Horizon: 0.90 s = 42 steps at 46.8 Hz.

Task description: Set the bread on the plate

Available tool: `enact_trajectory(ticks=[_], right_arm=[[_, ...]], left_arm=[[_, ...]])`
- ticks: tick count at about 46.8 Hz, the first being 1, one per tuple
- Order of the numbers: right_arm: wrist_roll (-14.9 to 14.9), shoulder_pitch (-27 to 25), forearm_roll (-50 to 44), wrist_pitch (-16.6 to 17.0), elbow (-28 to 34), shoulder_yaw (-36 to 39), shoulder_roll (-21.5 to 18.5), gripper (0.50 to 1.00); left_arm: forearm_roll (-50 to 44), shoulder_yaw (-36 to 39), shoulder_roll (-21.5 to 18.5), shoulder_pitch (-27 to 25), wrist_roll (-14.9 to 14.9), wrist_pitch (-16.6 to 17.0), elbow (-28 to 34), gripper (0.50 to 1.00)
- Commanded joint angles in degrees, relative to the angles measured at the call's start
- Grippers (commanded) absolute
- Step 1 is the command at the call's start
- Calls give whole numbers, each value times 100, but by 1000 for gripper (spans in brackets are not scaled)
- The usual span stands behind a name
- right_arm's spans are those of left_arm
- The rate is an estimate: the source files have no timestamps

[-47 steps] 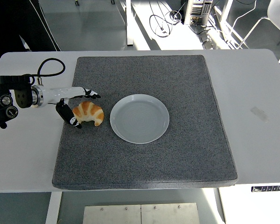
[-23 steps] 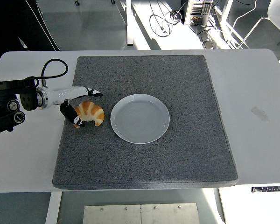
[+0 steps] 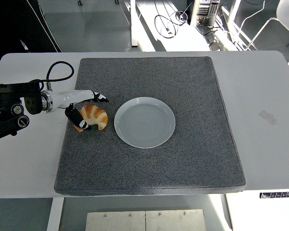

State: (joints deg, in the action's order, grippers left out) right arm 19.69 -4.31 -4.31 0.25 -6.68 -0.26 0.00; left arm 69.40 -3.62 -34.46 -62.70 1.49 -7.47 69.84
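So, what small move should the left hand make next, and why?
Probably close the fingers on the bread and lift it a little. The left hand already brackets it, fingers above and thumb at its left, but it lies on the grey mat, just left of the empty plate.

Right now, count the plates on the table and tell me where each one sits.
1. The plate sits empty near the middle of the grey mat, just right of the croissant that the left robot hand is closing around. Nothing appears hidden.
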Motion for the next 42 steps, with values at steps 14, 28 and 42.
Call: enact_trajectory(ticks=[14,28,42], right_arm=[[0,0,0,2,0,0,0,1000],[0,0,0,2,0,0,0,1000],[0,0,0,2,0,0,0,1000]], left_arm=[[3,2,0,3,18,0,-23,761],[73,10,0,3,18,0,-67,693],[73,2,1,-67,-79,-9,-58,500]])
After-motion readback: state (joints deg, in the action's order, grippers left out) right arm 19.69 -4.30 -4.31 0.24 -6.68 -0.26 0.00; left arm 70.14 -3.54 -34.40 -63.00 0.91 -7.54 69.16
